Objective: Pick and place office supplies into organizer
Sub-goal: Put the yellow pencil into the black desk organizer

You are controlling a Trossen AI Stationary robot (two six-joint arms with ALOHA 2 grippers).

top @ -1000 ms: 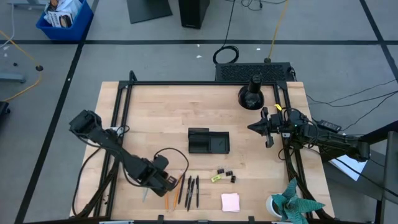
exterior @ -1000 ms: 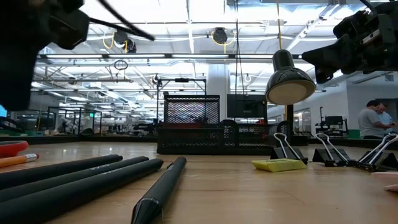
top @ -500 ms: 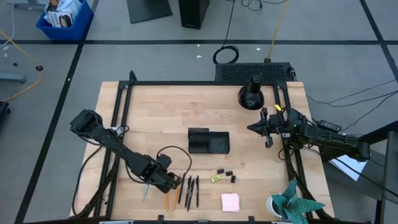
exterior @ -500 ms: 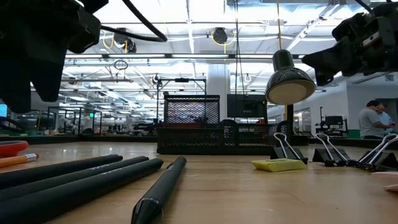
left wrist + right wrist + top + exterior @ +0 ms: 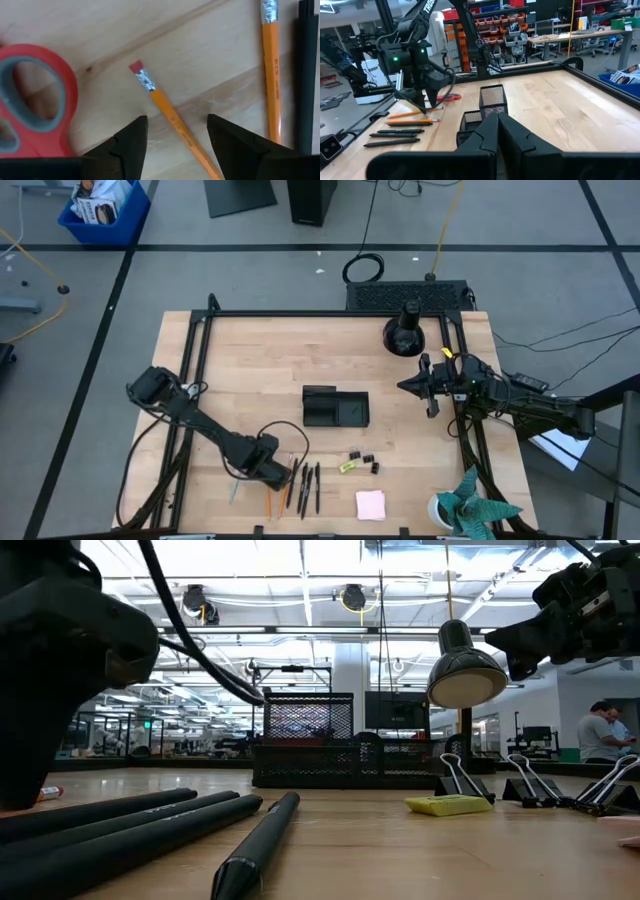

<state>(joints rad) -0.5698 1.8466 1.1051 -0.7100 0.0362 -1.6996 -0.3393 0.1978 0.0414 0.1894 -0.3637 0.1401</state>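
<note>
Presently the left gripper (image 5: 172,142) hangs low over the near-left part of the wooden surface (image 5: 250,360), fingers spread, an orange pencil (image 5: 167,117) lying between them, not pinched. Red-handled scissors (image 5: 35,100) lie just beside that pencil; a second orange pencil (image 5: 271,70) and a black pen (image 5: 306,75) lie on its other side. From above, the pens (image 5: 312,486) lie in a row beside the pencils near the front edge, with small black binder clips (image 5: 364,461), a yellow item (image 5: 346,466) and a pink sticky-note pad (image 5: 371,504) further right. The black organizer (image 5: 336,407) sits mid-surface, well apart from the supplies; nothing can be made out inside it. The right gripper (image 5: 405,385) waits by the right edge, fingers pressed together, holding nothing.
</note>
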